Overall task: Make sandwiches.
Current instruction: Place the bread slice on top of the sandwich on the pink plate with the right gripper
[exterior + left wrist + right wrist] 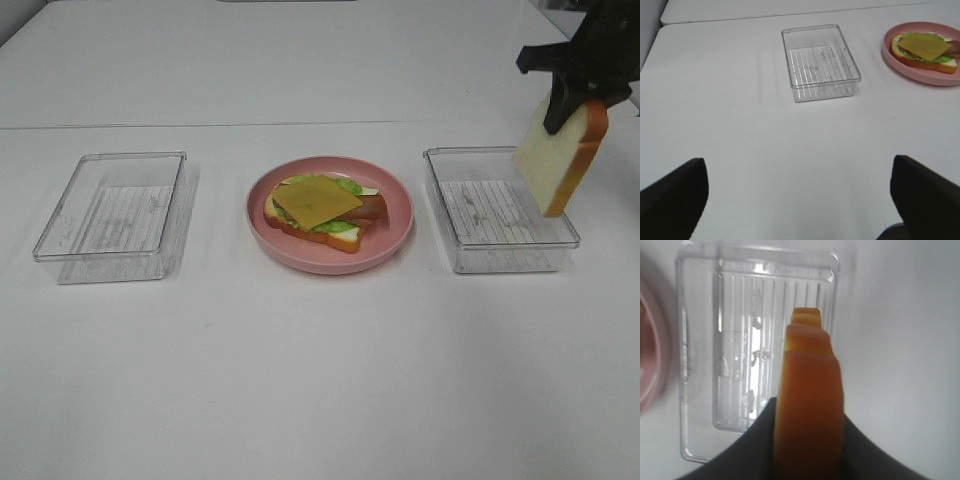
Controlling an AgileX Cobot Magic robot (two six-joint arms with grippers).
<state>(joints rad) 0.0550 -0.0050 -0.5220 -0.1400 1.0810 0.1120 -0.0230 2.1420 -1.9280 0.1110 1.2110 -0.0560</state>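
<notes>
Only the left wrist view shows the left gripper [799,200], fingers apart. The right gripper [572,98] clamps one white bread slice with orange-brown crust [560,158] above one of two clear plastic trays [500,250], beside the one round pink plate [395,215] bearing the half-built sandwich [318,205].

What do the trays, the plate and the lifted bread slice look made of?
Left tray and right tray: clear hard plastic, glossy, ribbed floors. Plate: pink, matte, probably plastic. Bread slice in the right tool: likely foam or soft plastic, uniform white face, smooth orange crust.
</notes>
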